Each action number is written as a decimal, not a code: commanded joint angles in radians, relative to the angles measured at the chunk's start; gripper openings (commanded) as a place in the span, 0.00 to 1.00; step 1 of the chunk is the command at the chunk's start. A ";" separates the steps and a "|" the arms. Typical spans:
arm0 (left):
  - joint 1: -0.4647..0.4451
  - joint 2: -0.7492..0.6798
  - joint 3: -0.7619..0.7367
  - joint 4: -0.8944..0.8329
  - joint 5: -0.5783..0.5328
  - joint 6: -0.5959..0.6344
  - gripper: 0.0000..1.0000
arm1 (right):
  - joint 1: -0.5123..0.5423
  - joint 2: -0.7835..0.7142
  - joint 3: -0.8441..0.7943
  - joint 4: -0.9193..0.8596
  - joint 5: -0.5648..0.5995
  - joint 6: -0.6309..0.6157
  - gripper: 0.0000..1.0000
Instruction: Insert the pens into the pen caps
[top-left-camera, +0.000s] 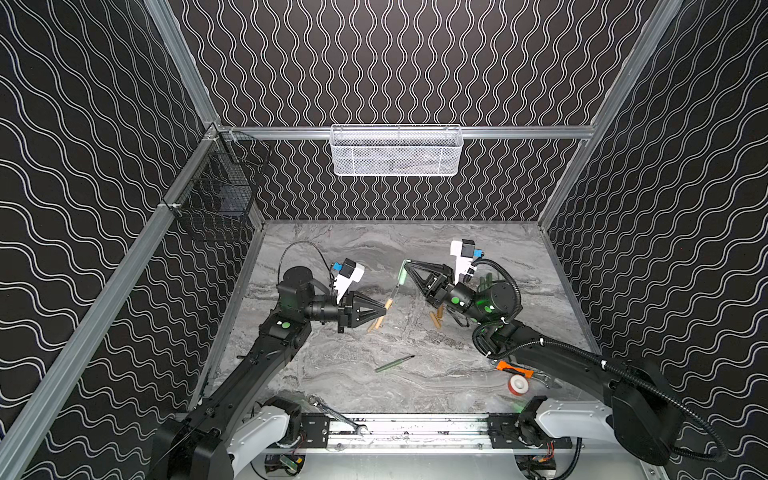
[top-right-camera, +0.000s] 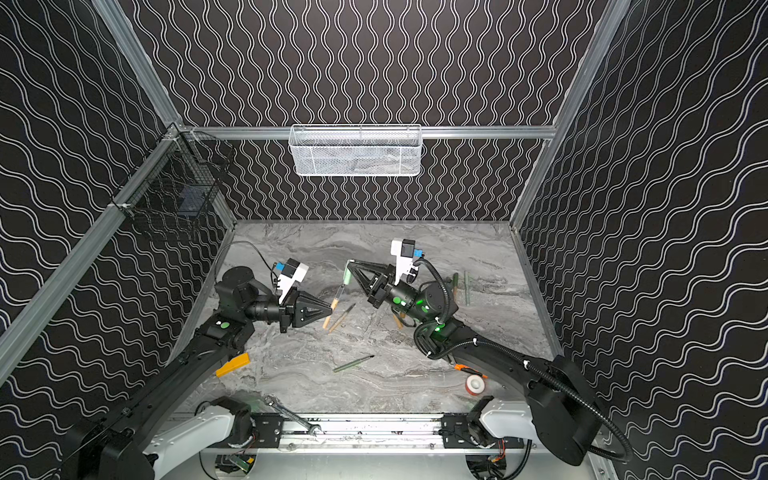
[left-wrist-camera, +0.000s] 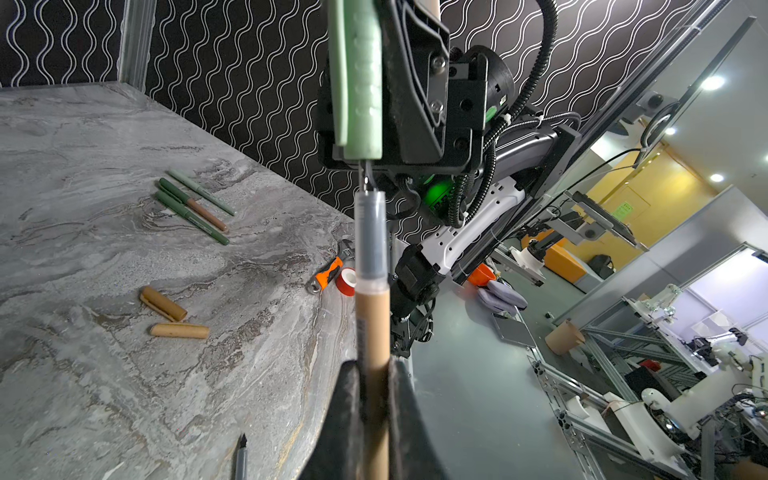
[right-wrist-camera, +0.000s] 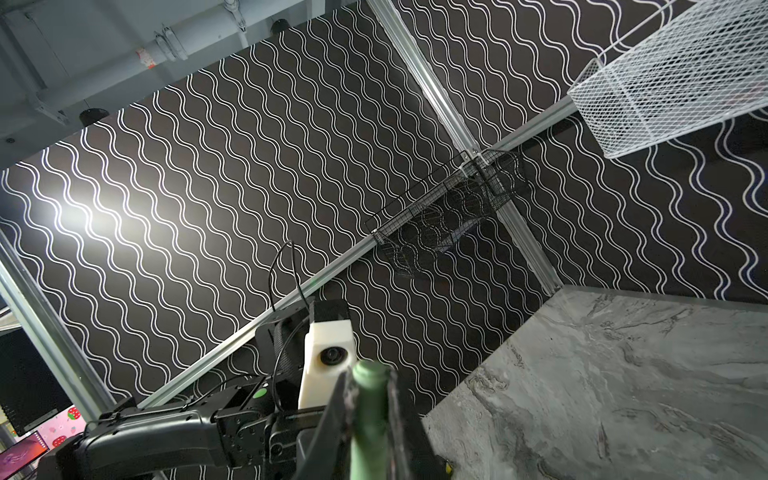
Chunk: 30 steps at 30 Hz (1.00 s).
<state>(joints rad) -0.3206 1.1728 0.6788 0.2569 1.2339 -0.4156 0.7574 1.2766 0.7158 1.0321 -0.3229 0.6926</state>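
Left wrist view: my L gripper (left-wrist-camera: 372, 376) is pinching a tan pen (left-wrist-camera: 372, 324) partway along its barrel. The pen sticks straight out past the tips. Its grey front end & thin dark point aim at a pale green cap (left-wrist-camera: 361, 83). The point sits right at the cap's mouth. I can't tell if it's inside.

Right wrist view: my R gripper (right-wrist-camera: 369, 399) is squeezing that cap from both sides. One end of the cap pokes out past the tips.

In both top views the 2 grippers face each other w/ their tips near. The pen reaches from L gripper to the cap at R gripper. The pen's back end sticks out behind L gripper's tips.

Other stuff on the table (top-left-camera: 374, 249):
- Another pen (top-right-camera: 343, 318) w/ a dark point lies just beside L gripper's tips.
- A green pen (top-left-camera: 394, 363) lies alone, well apart from both grippers.
- 2 tan caps (left-wrist-camera: 164, 305) lie near R gripper's wrist.
- 3 more pens (left-wrist-camera: 195, 208) lie side by side, farther behind R gripper.
- An orange-handled tool (left-wrist-camera: 328, 274) & a red tape roll (left-wrist-camera: 345, 281) sit next to each other, far behind R gripper.
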 joint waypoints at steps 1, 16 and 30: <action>0.004 0.002 -0.003 0.057 0.004 -0.012 0.00 | 0.003 0.007 0.002 0.060 -0.008 0.017 0.15; 0.007 0.003 -0.002 0.053 0.002 -0.009 0.00 | 0.003 0.009 0.033 0.046 -0.019 0.005 0.15; 0.017 0.003 -0.006 0.077 0.002 -0.028 0.00 | 0.008 0.030 0.007 0.088 -0.027 0.046 0.15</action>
<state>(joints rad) -0.3084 1.1751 0.6746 0.2977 1.2369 -0.4385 0.7628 1.3052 0.7261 1.0706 -0.3420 0.7181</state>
